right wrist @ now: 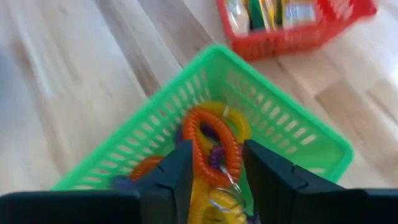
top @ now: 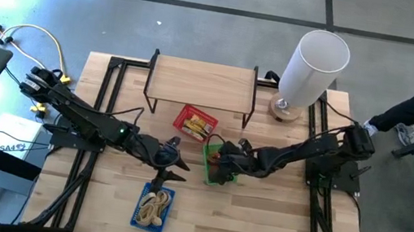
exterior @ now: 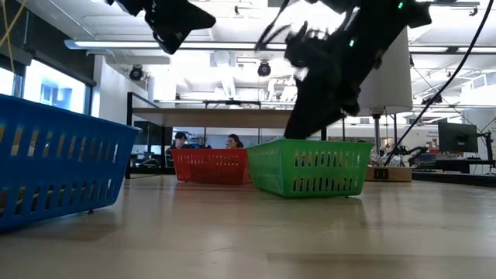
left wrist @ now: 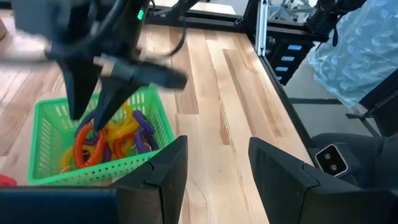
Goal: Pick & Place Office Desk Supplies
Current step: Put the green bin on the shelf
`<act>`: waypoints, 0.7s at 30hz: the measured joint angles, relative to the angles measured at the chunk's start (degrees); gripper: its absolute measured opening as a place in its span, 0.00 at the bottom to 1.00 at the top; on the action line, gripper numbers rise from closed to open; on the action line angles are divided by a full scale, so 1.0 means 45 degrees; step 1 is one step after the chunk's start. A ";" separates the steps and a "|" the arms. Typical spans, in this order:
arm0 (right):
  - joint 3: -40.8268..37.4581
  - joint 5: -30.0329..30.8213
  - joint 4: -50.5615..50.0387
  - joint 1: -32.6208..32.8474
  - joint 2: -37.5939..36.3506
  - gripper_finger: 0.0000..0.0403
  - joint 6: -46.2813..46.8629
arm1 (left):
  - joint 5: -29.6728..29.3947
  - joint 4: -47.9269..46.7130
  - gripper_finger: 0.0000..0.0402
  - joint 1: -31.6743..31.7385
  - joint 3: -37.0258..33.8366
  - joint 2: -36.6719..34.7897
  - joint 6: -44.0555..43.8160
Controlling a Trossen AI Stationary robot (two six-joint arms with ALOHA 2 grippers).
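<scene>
1. Green basket (top: 219, 173) sits near the middle of the wooden table (top: 273, 225), holding a heap of coiled loops (left wrist: 112, 140) in orange, purple and yellow.
2. Over that basket the right gripper (top: 219, 161) reaches down into it, fingers apart on either side of an orange coil (right wrist: 211, 146). The coil lies between the fingers, on top of the heap; whether the pads touch it cannot be told.
3. At about ten o'clock from the green basket stands a red basket (top: 194, 122) with yellow blocks (top: 199, 125) inside.
4. At about seven o'clock from the green basket, a blue basket (top: 153, 207) holds pale tan bands (top: 155, 202).
5. Hovering above the bare wood between the blue and green baskets, the left gripper (top: 175, 163) has its fingers parted and empty.
6. At one o'clock, near the table's far corner, a tall white cylinder (top: 311, 66) stands on a round base.
7. A low wooden shelf (top: 202, 83) stands at twelve o'clock, beyond the red basket.
</scene>
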 joint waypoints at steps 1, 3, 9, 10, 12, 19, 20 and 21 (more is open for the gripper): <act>0.0005 0.0166 0.0004 0.0075 -0.0122 0.31 -0.0184 | -0.0002 -0.0096 0.41 0.0000 0.0000 0.0000 -0.0001; 0.0010 0.0437 -0.0240 0.0216 -0.0383 0.30 -0.0547 | -0.0005 -0.0224 0.41 0.0000 0.0000 -0.0005 -0.0006; 0.0005 -0.0089 -0.0505 0.0803 -0.1487 0.26 -0.2674 | -0.0004 -0.0541 0.41 -0.0034 0.0005 -0.0029 -0.0011; 0.0011 -0.0586 -0.0422 0.0981 -0.1613 0.25 -0.3218 | -0.0030 -0.0664 0.41 -0.0082 0.0005 -0.0029 -0.0018; 0.0024 -0.1758 -0.0520 0.1358 -0.1704 0.25 -0.4234 | 0.0009 -0.0993 0.41 -0.0111 0.0005 -0.0029 -0.0040; 0.0003 -0.2060 -0.1294 0.2356 -0.1286 0.25 -0.5893 | -0.0015 -0.1487 0.41 -0.0397 0.0005 -0.0029 -0.0040; -0.0006 -0.1831 -0.1301 0.2403 -0.1202 0.25 -0.5922 | 0.0000 -0.1499 0.41 -0.0435 0.0005 -0.0029 -0.0040; -0.0010 -0.1642 -0.1270 0.2437 -0.1179 0.25 -0.5929 | 0.0005 -0.1523 0.41 -0.0468 0.0005 -0.0029 -0.0040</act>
